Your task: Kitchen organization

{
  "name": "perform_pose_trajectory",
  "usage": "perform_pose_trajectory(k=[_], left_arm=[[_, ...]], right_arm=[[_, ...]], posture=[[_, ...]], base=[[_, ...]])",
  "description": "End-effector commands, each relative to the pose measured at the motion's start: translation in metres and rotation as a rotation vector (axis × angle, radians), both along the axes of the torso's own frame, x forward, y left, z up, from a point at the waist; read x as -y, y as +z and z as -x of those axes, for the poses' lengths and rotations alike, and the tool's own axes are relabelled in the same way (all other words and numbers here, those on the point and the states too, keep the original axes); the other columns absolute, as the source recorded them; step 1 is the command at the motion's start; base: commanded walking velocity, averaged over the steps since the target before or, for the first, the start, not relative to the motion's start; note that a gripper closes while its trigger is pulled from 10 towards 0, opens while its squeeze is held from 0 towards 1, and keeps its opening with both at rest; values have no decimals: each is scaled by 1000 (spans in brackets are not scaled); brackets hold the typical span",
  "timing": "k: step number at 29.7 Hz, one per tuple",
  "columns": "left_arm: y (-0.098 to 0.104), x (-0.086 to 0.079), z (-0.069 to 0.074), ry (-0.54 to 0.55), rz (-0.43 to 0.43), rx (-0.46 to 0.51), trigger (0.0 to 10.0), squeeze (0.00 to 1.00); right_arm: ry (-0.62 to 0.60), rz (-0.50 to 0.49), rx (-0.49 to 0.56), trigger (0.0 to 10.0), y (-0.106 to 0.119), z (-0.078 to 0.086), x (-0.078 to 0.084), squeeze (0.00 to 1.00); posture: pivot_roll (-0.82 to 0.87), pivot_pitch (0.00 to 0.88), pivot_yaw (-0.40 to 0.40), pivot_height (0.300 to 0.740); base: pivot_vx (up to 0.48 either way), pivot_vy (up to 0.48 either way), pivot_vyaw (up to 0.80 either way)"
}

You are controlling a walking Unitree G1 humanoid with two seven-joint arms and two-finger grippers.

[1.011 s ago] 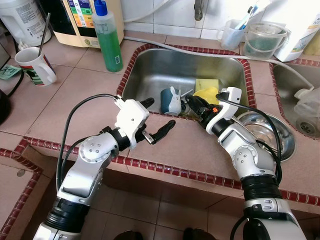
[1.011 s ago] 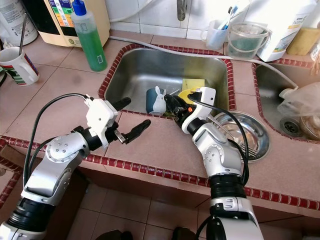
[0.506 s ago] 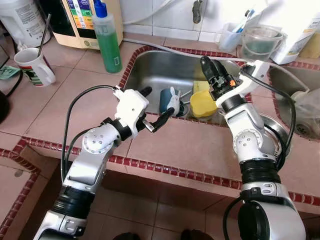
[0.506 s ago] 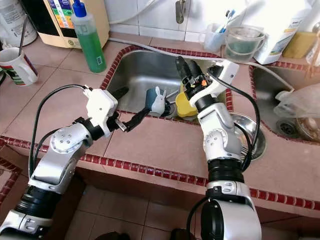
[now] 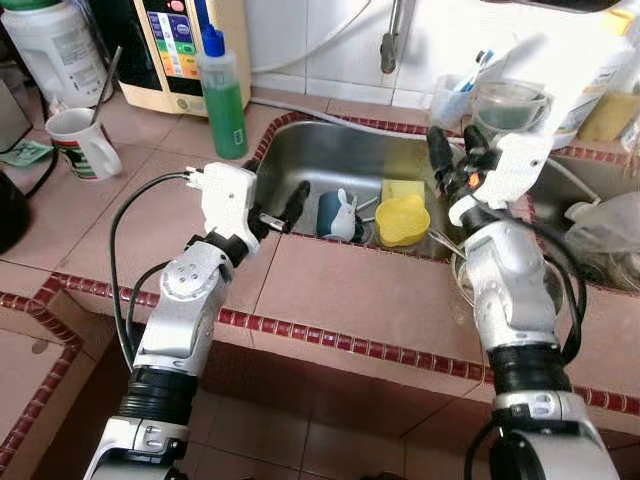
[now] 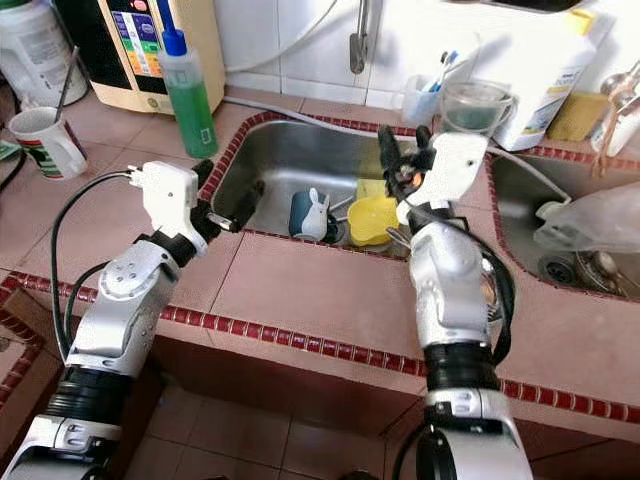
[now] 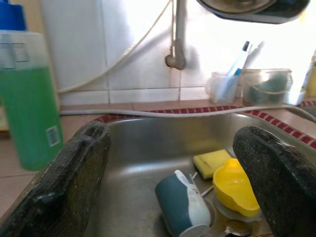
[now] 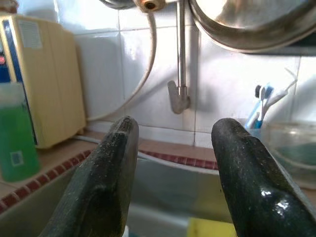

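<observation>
pincers both hang released over the steel sink (image 5: 330,160), gripping nothing. the left pincer (image 5: 280,212) sits at the sink's left rim, its two black fingers (image 7: 64,187) spread wide and aimed across the basin. just ahead of it, low in the sink, a blue cup (image 5: 330,212) with a white rabbit figure lies tipped on its side. beyond the cup, further from this pincer, stands a yellow bowl (image 5: 402,220), and a yellow sponge (image 5: 402,189) lies flat behind the bowl, touching or nearly touching it. a spoon (image 7: 236,230) shows at the foot of the bowl in the left wrist view.

the right pincer (image 5: 452,160) is raised above the sink's right rim, fingers (image 8: 106,182) apart and pointing up toward the tiled wall and the tap (image 8: 178,96). the yellow bowl lies below it and to its left. behind it, on the desk (image 5: 350,295), stand a clear tumbler (image 5: 452,95) holding toothbrushes and a clear tub (image 5: 508,105). a steel dish (image 5: 555,290) lies on the desk under the right forearm, mostly hidden by it.

behind the left pincer, on its outer side, a green soap bottle (image 5: 222,95) stands upright on the desk by the sink's far left corner, with a cream appliance (image 5: 190,45) beside it. well away to that side is a white mug (image 5: 85,145) with a utensil in it.
</observation>
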State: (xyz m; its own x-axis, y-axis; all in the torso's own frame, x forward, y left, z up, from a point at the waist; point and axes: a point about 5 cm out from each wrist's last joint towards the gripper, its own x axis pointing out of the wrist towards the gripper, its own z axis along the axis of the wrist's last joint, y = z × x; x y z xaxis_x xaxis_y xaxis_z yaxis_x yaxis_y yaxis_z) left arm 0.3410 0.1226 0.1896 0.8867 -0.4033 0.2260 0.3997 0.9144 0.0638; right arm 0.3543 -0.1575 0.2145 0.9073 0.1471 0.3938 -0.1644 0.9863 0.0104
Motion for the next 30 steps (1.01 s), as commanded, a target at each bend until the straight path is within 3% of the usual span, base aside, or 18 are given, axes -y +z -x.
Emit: perform_pose_trajectory(k=[1,5,14,20,30], left_arm=[[-7,-7,2,57,1,-10,10000,0],[-11,-8,8,62,-20,11,10000,0],[-16,-12,14,88,101,6,10000,0],[-24,-18,18,145,34,9,10000,0],[-24,-15,15,144,35,12,10000,0]], right_arm=[[-33,44,40,10000,1,8,-2,0],[-58,28,20,10000,-9,15,-3,0],[-118,37,56,10000,-16,28,-10,0],[-116,55,36,10000,-26,33,-12,0],[-140,68,13,10000,-31,33,-10,0]], posture=[[-29,0,-7,740],[-32,0,-4,740],[-39,0,5,740],[-52,0,6,740],[-64,0,14,740]], base=[[0,0,0],[0,0,0],[0,0,0],[0,0,0],[0,0,0]])
